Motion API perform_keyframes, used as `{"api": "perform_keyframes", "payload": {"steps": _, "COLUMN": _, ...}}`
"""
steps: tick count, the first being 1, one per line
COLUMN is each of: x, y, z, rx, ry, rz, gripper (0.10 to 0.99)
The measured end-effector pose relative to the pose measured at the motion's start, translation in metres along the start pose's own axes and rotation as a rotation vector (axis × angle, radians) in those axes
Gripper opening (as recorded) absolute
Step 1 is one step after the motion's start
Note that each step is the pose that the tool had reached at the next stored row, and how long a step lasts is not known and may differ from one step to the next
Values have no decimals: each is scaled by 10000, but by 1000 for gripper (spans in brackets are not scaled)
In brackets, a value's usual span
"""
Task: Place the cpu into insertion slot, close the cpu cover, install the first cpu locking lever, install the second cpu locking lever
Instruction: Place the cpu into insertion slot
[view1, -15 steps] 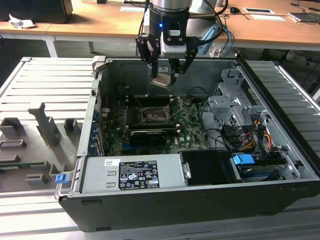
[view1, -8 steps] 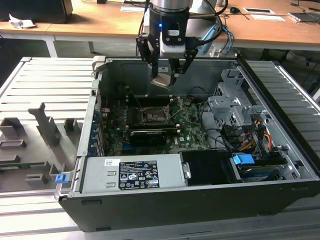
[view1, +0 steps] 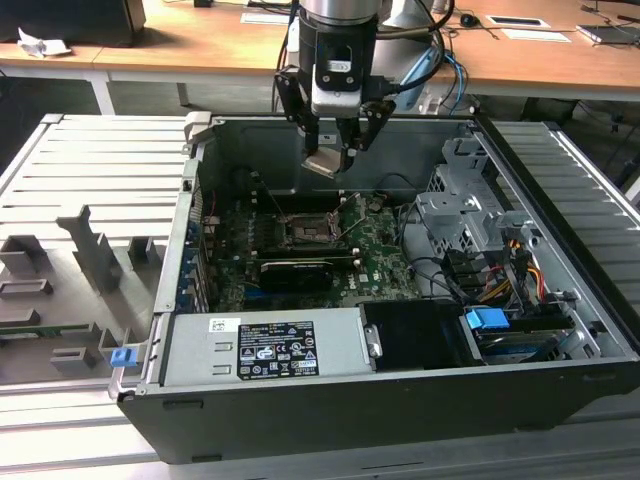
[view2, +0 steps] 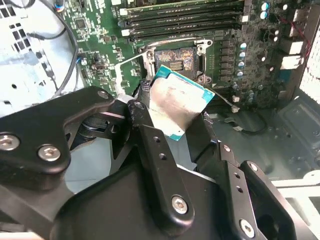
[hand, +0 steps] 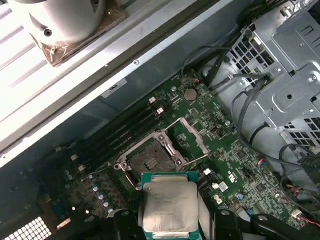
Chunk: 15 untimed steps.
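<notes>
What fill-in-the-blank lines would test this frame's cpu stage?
1. The black hand is ____ on the small flat silvery-grey square cpu.
2. The square black insertion slot is ____.
3. The thin dark-metal frame cpu cover stands ____.
Missing: shut; empty; open.

**Clear Drop to the Socket, Crowded Flanks**

The gripper (view1: 336, 140), clamped on the cpu (view1: 325, 163), hung above the open case (view1: 250, 150), with free air beneath it down to the insertion slot (view1: 310, 232). The cpu cover (hand: 195, 136) stood tilted up at the slot's edge, leaving the socket bare. Memory sticks (hand: 125, 132) lined one side of the slot and a long black card (view1: 295, 272) the other. Along the case's edge at the exterior view's right, a metal drive cage (view1: 465, 215) and loose cables (hand: 250, 115) crowded the board.
</notes>
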<state>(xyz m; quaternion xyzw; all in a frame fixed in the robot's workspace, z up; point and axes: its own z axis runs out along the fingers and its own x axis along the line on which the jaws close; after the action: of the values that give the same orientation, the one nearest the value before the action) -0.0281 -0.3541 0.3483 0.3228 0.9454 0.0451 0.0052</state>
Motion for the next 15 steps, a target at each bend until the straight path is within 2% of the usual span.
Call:
{"api": "perform_keyframes", "payload": {"steps": 5, "x": 0, "y": -2, "z": 16, "rx": -27, "ry": -125, "rz": 1392, "gripper": 529}}
{"api": "perform_keyframes", "payload": {"steps": 11, "x": -1, "y": -2, "z": 24, "rx": -45, "ry": -210, "rz": 2354, "gripper": 529}}
{"api": "perform_keyframes", "payload": {"steps": 15, "x": 0, "y": -3, "z": 27, "rx": -52, "ry": -242, "rz": 2717, "gripper": 529}}
